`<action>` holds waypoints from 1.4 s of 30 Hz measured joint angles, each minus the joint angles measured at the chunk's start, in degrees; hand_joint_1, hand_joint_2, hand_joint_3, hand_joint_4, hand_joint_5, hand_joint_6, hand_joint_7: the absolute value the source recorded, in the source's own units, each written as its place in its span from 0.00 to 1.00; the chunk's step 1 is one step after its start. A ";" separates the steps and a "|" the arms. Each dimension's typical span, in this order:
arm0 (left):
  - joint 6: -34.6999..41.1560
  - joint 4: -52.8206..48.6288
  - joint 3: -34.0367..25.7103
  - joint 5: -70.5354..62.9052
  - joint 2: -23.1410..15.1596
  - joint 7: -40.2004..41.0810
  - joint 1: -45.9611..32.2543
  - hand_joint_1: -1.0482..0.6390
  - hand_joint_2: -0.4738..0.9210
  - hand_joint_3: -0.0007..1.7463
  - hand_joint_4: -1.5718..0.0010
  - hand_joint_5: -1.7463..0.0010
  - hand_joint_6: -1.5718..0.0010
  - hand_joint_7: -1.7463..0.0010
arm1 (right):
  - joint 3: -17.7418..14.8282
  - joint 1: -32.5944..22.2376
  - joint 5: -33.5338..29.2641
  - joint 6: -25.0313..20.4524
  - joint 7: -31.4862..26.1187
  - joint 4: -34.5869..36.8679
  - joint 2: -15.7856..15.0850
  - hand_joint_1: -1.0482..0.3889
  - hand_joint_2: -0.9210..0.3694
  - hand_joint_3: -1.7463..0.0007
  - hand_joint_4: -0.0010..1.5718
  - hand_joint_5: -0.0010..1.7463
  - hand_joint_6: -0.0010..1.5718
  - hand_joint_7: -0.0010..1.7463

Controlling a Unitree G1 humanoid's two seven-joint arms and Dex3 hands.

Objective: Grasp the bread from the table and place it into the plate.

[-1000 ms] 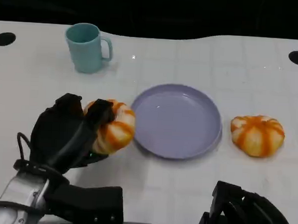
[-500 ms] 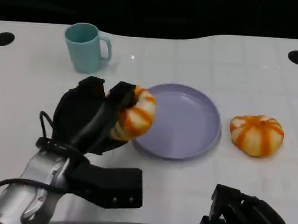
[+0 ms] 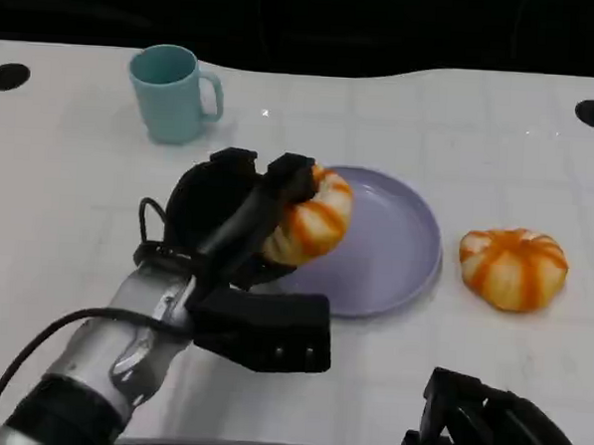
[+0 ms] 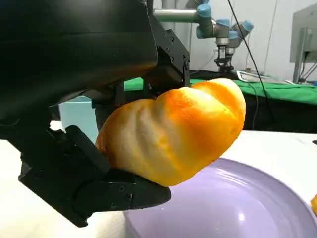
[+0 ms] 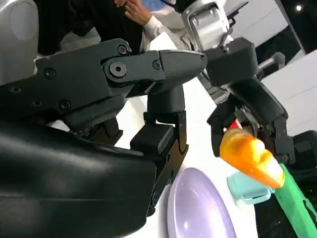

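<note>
Tabletop [image 3: 500, 143], white. Purple plate [image 3: 395, 248] at centre. Left robot hand [image 3: 239, 220] grips bread [image 3: 312, 221], held above the plate's left rim, clear of the plate surface in the left wrist view. Second bread [image 3: 513, 268] lies on the tabletop just right of the plate. Teal mug [image 3: 171, 93] stands well behind the hand. Right robot hand [image 3: 490, 432] low at the near edge; its fingers are slightly apart.

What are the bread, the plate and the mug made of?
The bread in the left hand looks like a glossy plastic or foam model: its orange stripes are too even, its skin shiny. The plate seems smooth lilac plastic with soft highlights. The mug looks like matte teal plastic, though it could be ceramic.
</note>
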State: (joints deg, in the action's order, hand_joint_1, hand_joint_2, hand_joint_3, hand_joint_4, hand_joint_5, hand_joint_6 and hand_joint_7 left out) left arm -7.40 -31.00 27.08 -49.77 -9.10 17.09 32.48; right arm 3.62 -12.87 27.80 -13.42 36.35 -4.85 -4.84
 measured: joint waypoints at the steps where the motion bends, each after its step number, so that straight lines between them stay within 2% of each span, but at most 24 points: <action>1: -0.19 -1.75 0.22 0.20 0.48 0.15 0.96 0.50 0.74 0.45 0.43 0.00 0.54 0.06 | 0.02 0.05 0.00 0.01 0.21 0.04 0.00 0.24 0.00 0.87 0.55 0.91 0.49 0.79; 5: -0.25 -7.58 1.33 0.39 2.34 0.45 4.37 0.50 0.75 0.42 0.41 0.00 0.52 0.12 | 0.04 0.02 0.00 0.02 0.40 0.06 0.01 0.23 0.00 0.87 0.55 0.91 0.49 0.79; 7: -0.83 -10.66 2.18 0.38 3.28 1.55 5.82 0.50 0.75 0.41 0.41 0.00 0.48 0.23 | 0.05 0.01 0.01 0.02 0.49 0.05 0.02 0.23 0.00 0.88 0.55 0.90 0.49 0.78; 8: -1.35 -12.04 2.47 0.40 3.67 2.13 6.42 0.50 0.76 0.39 0.41 0.00 0.45 0.33 | 0.06 0.01 0.01 0.02 0.52 0.05 0.03 0.23 0.00 0.88 0.55 0.90 0.50 0.78; 10: -1.84 -14.78 2.99 0.42 4.54 2.97 7.79 0.49 0.77 0.36 0.41 0.00 0.43 0.34 | 0.08 -0.01 0.01 -0.02 0.51 0.05 0.04 0.23 0.00 0.88 0.55 0.90 0.50 0.78; 11: -1.96 -16.01 3.21 0.42 4.95 3.33 8.48 0.48 0.80 0.31 0.42 0.00 0.42 0.44 | 0.09 0.00 0.01 -0.04 0.51 0.05 0.04 0.23 0.00 0.88 0.55 0.90 0.50 0.78; 13: -1.92 -18.19 3.65 0.46 5.73 3.39 9.81 0.47 0.84 0.25 0.43 0.00 0.39 0.52 | 0.16 0.02 -0.03 -0.05 0.49 0.05 0.06 0.23 0.00 0.87 0.55 0.90 0.50 0.78; 16: -1.84 -20.39 4.41 0.59 6.54 3.33 10.96 0.47 0.85 0.23 0.44 0.00 0.38 0.54 | 0.21 0.01 -0.07 -0.04 0.38 0.04 0.07 0.23 0.00 0.87 0.55 0.90 0.50 0.79; 17: -1.89 -20.77 4.56 0.74 6.73 3.31 11.16 0.46 0.88 0.17 0.47 0.08 0.36 0.62 | 0.23 0.00 -0.10 -0.04 0.33 0.05 0.08 0.23 0.00 0.87 0.55 0.90 0.50 0.79; 19: -2.38 -21.45 4.60 2.02 7.00 2.42 11.59 0.45 0.94 0.08 0.49 0.18 0.34 0.75 | 0.25 0.01 -0.10 -0.04 0.28 0.04 0.11 0.22 0.00 0.87 0.55 0.91 0.50 0.80; 21: -2.86 -22.11 4.59 2.93 7.07 1.13 11.96 0.44 0.97 0.05 0.55 0.23 0.41 0.85 | 0.28 0.01 -0.11 -0.04 0.18 0.04 0.12 0.22 0.00 0.87 0.55 0.91 0.49 0.80; 23: -3.11 -22.29 4.73 3.40 7.05 -0.12 11.98 0.44 0.98 0.04 0.57 0.24 0.43 0.89 | 0.31 0.01 -0.21 -0.04 0.13 0.04 0.12 0.22 0.00 0.87 0.55 0.91 0.49 0.80; 25: -3.25 -22.26 5.07 3.72 6.98 -0.98 12.04 0.38 1.00 0.05 0.66 0.54 0.59 0.97 | 0.39 0.02 -0.31 -0.04 0.08 0.02 0.12 0.22 0.00 0.87 0.55 0.91 0.49 0.80; 26: -3.24 -22.18 5.35 3.79 6.86 -2.00 12.10 0.33 1.00 0.05 0.70 0.70 0.68 0.99 | 0.42 0.02 -0.32 -0.04 0.04 0.00 0.12 0.23 0.00 0.87 0.55 0.91 0.49 0.80; 27: -3.16 -21.99 5.58 3.82 6.75 -3.49 12.13 0.31 1.00 0.05 0.72 0.77 0.72 0.99 | 0.41 0.02 -0.32 -0.05 0.02 0.00 0.12 0.23 0.00 0.87 0.55 0.91 0.49 0.80; 30: -1.54 -20.17 6.20 3.83 6.33 -7.72 12.13 0.22 1.00 0.07 0.84 0.89 0.85 1.00 | 0.41 0.03 -0.31 -0.05 0.02 0.00 0.12 0.23 0.00 0.87 0.55 0.91 0.49 0.80; 33: 0.81 -17.66 7.17 3.41 5.67 -10.76 12.13 0.17 1.00 0.09 0.91 0.93 0.91 1.00 | 0.37 0.11 -0.27 -0.04 0.07 0.00 0.12 0.23 0.00 0.87 0.55 0.91 0.49 0.80; 37: 2.98 -14.53 8.01 2.39 4.78 -13.34 12.08 0.15 1.00 0.12 0.93 0.94 0.93 1.00 | 0.35 0.24 -0.27 -0.03 0.12 0.01 0.12 0.23 0.00 0.87 0.55 0.91 0.49 0.80; 42: 3.94 -11.45 8.67 1.43 3.57 -13.46 11.51 0.17 1.00 0.11 0.81 0.88 0.85 0.96 | 0.27 0.51 -0.23 0.04 0.39 0.32 0.13 0.23 0.00 0.87 0.55 0.90 0.49 0.79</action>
State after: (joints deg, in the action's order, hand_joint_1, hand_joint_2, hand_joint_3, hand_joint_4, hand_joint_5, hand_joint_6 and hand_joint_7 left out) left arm -3.46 -42.44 35.75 -48.33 -5.53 3.63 43.99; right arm 3.89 -12.36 27.57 -13.38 36.74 -4.53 -4.72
